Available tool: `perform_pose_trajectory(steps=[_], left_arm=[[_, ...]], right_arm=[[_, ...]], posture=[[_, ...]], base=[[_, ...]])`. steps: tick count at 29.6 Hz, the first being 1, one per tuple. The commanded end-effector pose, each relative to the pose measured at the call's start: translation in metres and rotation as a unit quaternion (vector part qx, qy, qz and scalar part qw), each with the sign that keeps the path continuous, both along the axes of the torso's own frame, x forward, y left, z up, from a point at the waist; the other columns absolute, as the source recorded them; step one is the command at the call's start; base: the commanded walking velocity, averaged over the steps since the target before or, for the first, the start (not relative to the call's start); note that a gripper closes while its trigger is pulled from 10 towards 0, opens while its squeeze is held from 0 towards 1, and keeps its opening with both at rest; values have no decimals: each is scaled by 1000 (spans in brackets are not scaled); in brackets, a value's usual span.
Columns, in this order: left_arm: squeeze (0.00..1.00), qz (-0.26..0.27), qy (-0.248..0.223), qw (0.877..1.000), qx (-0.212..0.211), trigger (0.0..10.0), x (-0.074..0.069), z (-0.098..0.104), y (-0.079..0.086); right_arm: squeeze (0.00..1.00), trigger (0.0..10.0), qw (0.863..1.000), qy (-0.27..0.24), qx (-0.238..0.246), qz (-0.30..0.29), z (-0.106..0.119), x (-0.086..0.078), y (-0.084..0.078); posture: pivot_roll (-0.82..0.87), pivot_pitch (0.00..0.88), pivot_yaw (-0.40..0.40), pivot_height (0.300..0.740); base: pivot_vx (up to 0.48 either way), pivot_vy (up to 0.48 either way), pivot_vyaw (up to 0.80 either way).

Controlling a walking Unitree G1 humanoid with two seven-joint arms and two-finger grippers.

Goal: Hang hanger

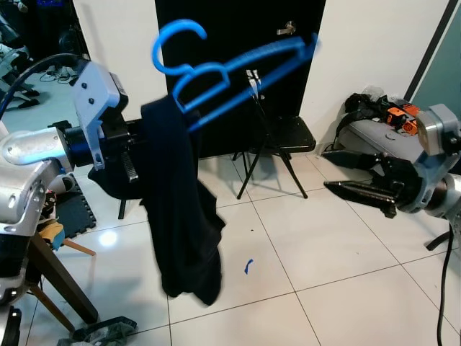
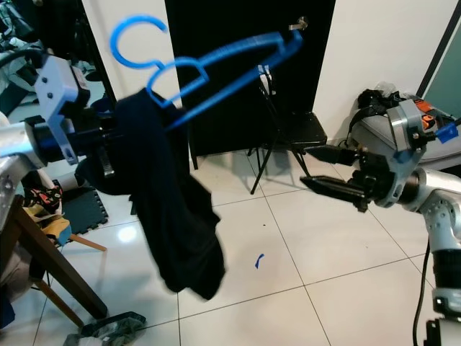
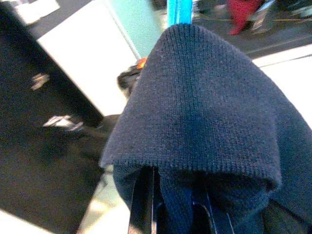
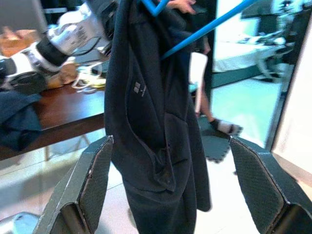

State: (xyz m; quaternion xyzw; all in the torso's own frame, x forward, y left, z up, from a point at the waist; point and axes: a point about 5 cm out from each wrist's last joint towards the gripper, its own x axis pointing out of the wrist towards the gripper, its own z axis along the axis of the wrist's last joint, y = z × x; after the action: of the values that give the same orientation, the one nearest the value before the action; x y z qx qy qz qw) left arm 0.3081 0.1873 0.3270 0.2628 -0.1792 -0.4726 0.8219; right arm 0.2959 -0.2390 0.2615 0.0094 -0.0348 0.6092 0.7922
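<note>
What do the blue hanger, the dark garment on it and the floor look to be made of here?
The blue hanger looks like moulded plastic: uniform bright colour, smooth rounded bars. The dark navy garment is a knit fabric, probably a sweater; the left wrist view shows fine ribbed stitches and a soft folded edge. The floor appears to be glossy white ceramic tile, with grout lines and light reflections.

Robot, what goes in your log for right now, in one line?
left gripper: holding blue hanger with dark sweater draped, raised | right gripper: jaws open, apart from sweater | hanger: not yet hung
</note>
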Motion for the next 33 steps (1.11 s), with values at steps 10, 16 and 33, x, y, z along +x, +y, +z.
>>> perform_pose_trajectory(steps=[10,16,33], left_arm=[[0,-2,-68,998,14,10000,8,33,-15],[0,-1,-86,996,-3,10000,7,41,-16],[0,-27,-111,993,-9,10000,3,52,-25]], right_arm=[[0,10000,998,-32,7,59,-18,-9,75],[0,10000,998,-38,7,44,-22,-8,90],[0,1647,990,-40,-137,14,-57,-4,96]], posture=[[-94,0,48,740],[-96,0,46,740],[-92,0,38,740]], base=[[0,0,0],[0,0,0],[0,0,0]])
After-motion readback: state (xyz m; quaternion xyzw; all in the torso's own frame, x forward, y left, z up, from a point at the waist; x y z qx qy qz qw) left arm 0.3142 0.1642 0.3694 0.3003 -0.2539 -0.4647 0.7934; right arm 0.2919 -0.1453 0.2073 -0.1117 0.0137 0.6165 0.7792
